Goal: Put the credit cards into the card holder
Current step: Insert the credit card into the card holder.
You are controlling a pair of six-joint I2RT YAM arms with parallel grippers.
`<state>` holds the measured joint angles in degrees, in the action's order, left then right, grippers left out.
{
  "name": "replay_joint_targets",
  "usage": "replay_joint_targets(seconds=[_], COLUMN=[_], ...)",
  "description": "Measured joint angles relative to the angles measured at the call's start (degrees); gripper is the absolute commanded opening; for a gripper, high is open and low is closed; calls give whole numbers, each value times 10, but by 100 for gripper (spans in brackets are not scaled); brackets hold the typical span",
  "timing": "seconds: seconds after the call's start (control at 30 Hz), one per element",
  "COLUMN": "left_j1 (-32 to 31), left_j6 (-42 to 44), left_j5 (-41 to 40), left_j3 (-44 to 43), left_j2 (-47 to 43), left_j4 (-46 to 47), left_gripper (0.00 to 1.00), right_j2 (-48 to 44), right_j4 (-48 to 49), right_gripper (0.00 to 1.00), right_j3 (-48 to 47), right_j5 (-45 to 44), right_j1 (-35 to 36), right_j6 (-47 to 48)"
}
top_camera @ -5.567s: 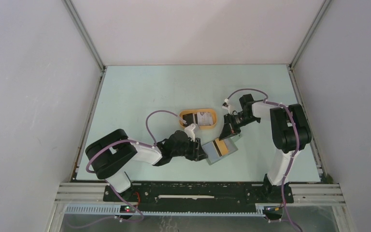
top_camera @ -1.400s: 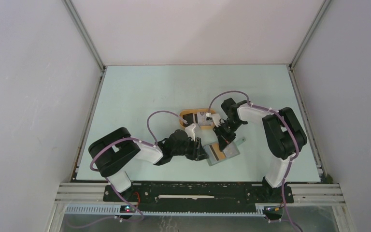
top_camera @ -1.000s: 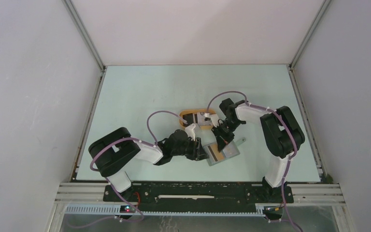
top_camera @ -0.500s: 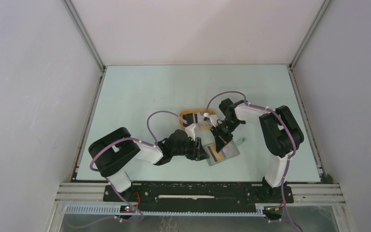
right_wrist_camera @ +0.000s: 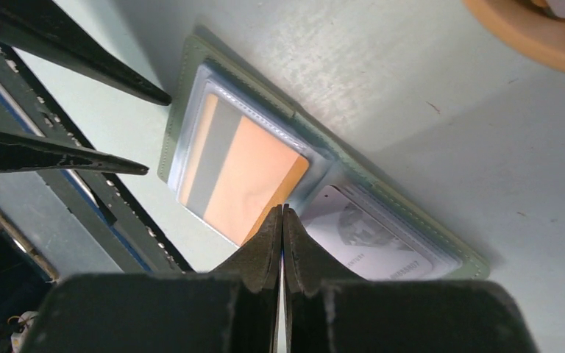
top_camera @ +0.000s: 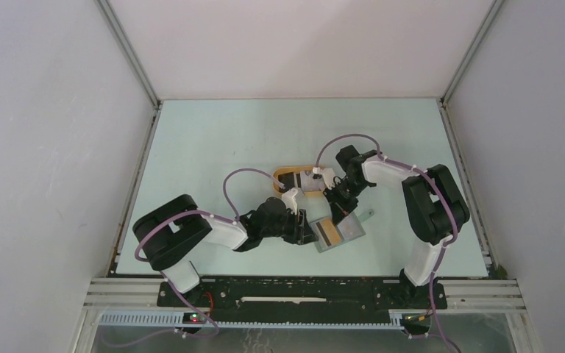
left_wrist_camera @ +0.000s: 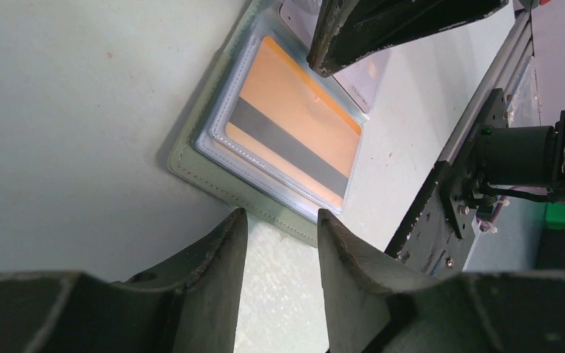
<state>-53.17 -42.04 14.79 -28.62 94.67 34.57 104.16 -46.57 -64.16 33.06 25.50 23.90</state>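
The grey-green card holder (top_camera: 338,234) lies open on the table. A tan card with a dark stripe (right_wrist_camera: 239,165) sits in its left clear sleeve. A whitish card (right_wrist_camera: 371,246) lies in the other sleeve. My right gripper (right_wrist_camera: 283,211) is shut, its tips against the tan card's inner edge at the fold. My left gripper (left_wrist_camera: 279,218) is open, low on the table, its fingertips at the holder's near-left edge with only table between them. In the top view the left gripper (top_camera: 310,231) and right gripper (top_camera: 335,213) flank the holder.
An orange oval tray (top_camera: 282,173) stands just behind the holder and holds more cards; its rim (right_wrist_camera: 537,33) shows in the right wrist view. The black rail (left_wrist_camera: 449,198) at the table's near edge lies close beside the holder.
The right gripper came in from the right over the card holder, then drew back slightly toward the tray in the last half second. The left arm has hardly moved.
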Motion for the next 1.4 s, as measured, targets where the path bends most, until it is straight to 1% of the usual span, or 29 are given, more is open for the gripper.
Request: replay_joint_targets(seconds=[0.37,0.53,0.63,0.77,0.8,0.83,0.9,1.03,1.1,1.27,1.4], left_j1=[1,1,1,7,8,9,11,14,15,16,15], left_j6=[0,0,0,1,0,0,0,-5,-16,-64,-114], left_j5=[2,1,-12,-39,-45,-52,-62,-89,-99,-103,-103], left_j3=[0,0,0,5,8,11,17,30,38,68,104], left_j2=[0,-1,-19,-70,-88,-106,-134,-176,-187,-193,-192], left_j4=[0,-3,-28,-78,-87,-94,-105,-129,-134,-114,-82], left_gripper=[46,49,51,53,55,59,63,70,73,73,73], right_j2=[14,14,10,-16,-24,-33,-47,-46,-44,-43,-43], right_j4=[6,6,4,-9,-12,-14,-16,-15,-14,-12,-14], right_gripper=[6,7,8,9,9,9,9,10,12,25,27], right_j3=[0,0,0,0,0,0,0,0,0,1,1], right_j5=[-26,-25,-16,19,25,30,30,15,3,0,12], right_j1=[19,20,10,-17,-26,-33,-46,-65,-73,-112,-151], right_j6=[-2,-2,1,17,21,24,28,28,28,28,28])
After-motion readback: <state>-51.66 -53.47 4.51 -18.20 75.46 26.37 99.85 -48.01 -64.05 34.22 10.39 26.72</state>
